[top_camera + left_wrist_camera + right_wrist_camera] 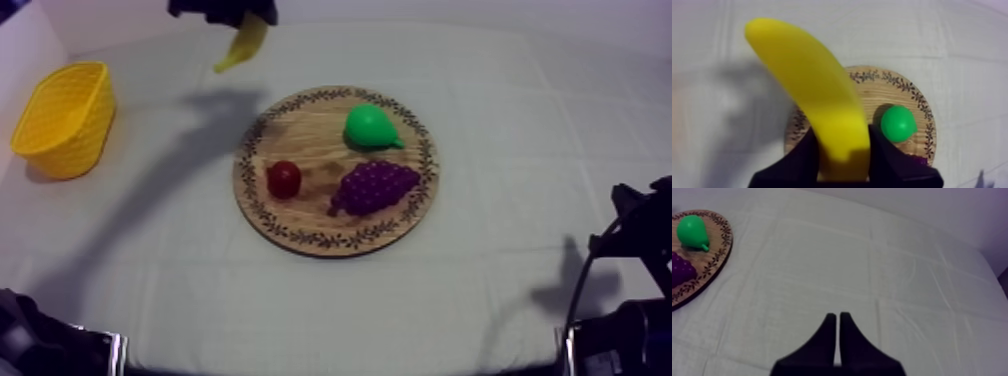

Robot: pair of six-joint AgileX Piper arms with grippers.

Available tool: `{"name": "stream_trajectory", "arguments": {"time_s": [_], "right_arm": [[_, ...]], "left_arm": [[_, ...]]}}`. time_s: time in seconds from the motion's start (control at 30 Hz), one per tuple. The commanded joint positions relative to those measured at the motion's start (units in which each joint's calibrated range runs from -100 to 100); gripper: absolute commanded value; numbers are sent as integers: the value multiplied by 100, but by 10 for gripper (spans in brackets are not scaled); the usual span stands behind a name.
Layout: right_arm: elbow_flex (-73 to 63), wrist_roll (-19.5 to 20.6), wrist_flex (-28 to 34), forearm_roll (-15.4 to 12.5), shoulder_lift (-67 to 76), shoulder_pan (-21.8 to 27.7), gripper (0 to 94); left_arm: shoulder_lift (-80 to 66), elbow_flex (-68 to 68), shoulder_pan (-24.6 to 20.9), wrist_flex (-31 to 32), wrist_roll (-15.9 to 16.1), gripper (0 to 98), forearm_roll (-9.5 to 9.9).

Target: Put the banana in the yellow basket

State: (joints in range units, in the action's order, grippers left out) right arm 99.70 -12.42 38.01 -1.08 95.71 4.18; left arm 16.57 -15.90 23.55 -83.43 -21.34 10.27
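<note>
My left gripper (242, 18) hangs high over the table's far side, shut on the yellow banana (243, 45), which dangles tip down. In the left wrist view the black fingers (804, 156) clamp the banana (817, 95) above the round wooden board (872, 97). The board (300, 130) lies mid-table with the green pear (370, 127), purple grapes (375, 186) and a small red fruit (284, 179). The yellow basket (66, 118) stands at the far left, apart from the banana. My right gripper (837, 319) is shut on nothing, well above the table at the right.
The right arm (630, 290) rests at the table's right front corner. From the right wrist, the board (714, 263), pear (692, 232) and grapes (681, 268) lie off to one side across bare cloth. Open cloth lies between board and basket.
</note>
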Motion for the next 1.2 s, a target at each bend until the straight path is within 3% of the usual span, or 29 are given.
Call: {"name": "stream_trajectory", "arguments": {"time_s": [0.0, 0.2, 0.6, 1.17], "right_arm": [[-3, -1, -2, -2, 4, 3, 6], [-3, -1, -2, -2, 4, 3, 6], [-3, -1, -2, -2, 4, 3, 6], [-3, -1, -2, -2, 4, 3, 6]], "left_arm": [[-714, 263, -96, 15, -3, 223, 79], [-1633, 1163, -612, 164, 86, 232, 244], [-2298, 2802, -2051, 1275, 537, 243, 306], [-1353, 2784, -3214, 1827, 941, 236, 308]]}}
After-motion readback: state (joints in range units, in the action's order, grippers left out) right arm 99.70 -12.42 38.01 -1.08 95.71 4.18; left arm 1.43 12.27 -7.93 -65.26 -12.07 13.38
